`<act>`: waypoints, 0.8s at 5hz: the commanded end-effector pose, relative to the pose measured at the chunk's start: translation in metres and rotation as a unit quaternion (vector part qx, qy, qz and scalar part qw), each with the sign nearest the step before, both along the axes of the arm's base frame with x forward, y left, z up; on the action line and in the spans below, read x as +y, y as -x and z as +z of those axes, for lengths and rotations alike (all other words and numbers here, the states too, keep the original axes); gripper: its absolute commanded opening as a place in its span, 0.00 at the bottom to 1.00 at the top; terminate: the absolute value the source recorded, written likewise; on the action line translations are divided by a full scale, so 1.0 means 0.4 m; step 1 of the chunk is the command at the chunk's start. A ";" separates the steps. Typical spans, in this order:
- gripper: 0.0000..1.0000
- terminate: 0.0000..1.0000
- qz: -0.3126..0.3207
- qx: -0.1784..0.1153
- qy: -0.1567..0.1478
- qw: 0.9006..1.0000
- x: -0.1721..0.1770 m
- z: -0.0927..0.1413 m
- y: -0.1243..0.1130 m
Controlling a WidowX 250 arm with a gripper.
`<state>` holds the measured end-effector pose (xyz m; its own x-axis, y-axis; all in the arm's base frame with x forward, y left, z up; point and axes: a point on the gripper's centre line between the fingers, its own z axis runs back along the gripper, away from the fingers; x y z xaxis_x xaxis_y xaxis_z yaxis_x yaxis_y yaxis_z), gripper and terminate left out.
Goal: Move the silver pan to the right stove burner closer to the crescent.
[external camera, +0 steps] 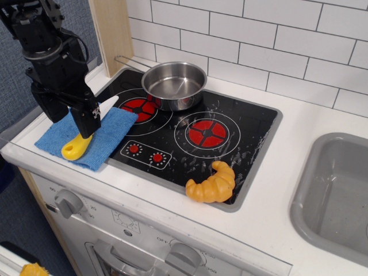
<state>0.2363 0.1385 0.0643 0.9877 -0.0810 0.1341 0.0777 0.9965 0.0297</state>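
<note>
Observation.image, the only view, looks down at a toy kitchen counter from the front left. On the white desk (299,126) sits a glossy black cooktop (253,123) with two red burners ringed in white. The silver pan (174,85) stands upright at the back of the left burner (138,108), covering its far edge, and its thin wire handle runs back and left toward the wooden post (110,31) by the tiled wall (270,40). The pan looks to hold nothing. The right stove burner (207,133) is bare, with white scuffs and speckles on the black around it. The crescent (213,184) lies at the front edge of the cooktop, just in front of and slightly right of that burner, well apart from the pan. Two small red knob dots (145,153) are printed in front of the left burner.

Left of the cooktop a blue cloth (100,141) lies on the desk, and a toy knife (77,146) with a yellow handle and white blade rests on it. The black arm hangs over this cloth, its tool (86,118) pointing down at the knife and well apart from the pan. The tool is wide open, but from this angle I cannot tell whether it touches the knife. A grey sink (310,190) is set into the desk at far right.
</note>
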 end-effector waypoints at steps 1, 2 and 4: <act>1.00 0.00 0.000 0.000 0.000 1.000 0.000 0.000 0.000; 1.00 0.00 0.000 -0.009 0.008 1.000 -0.023 0.024 -0.044; 1.00 0.00 -0.007 -0.064 0.035 0.997 -0.088 0.112 -0.181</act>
